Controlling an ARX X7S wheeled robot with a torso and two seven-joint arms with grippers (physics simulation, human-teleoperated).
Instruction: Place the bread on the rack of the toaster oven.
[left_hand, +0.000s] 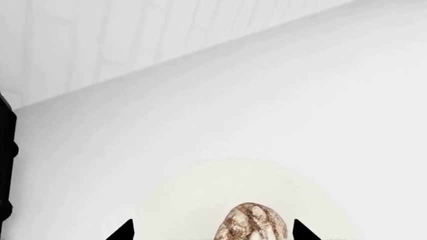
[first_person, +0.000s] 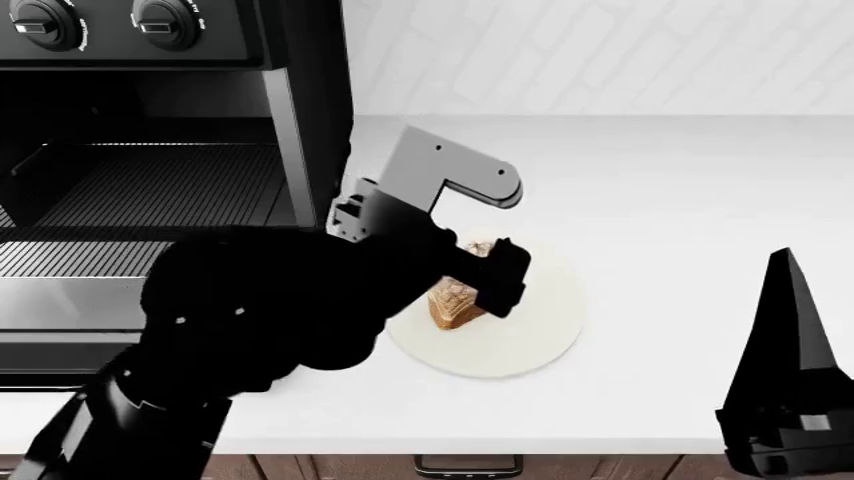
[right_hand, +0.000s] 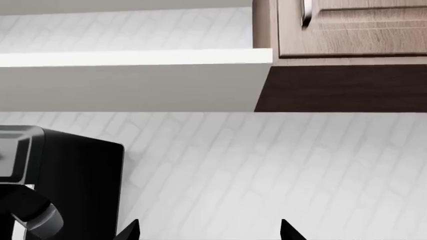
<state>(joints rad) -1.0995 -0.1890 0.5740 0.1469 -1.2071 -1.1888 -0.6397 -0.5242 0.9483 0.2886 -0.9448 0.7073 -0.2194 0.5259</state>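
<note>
While the bread (first_person: 457, 303) sits on its plate (first_person: 534, 345) beside the oven (first_person: 160, 120), the left hand (left_hand: 212, 231) straddles it wide — ready to grip — right hand (right_hand: 208, 231) idle, spread.

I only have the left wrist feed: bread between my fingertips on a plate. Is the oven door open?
Observer: Yes. In the head view the toaster oven stands open, its rack exposed.
Operator: Which way from the bread?
Observer: The oven is left of the bread, which sits on the plate.
Operator: Is my left gripper shut on it?
Observer: No; the left gripper straddles it, open wide.
Operator: Right arm?
Observer: The right gripper is parked at the right, off the plate.
</note>
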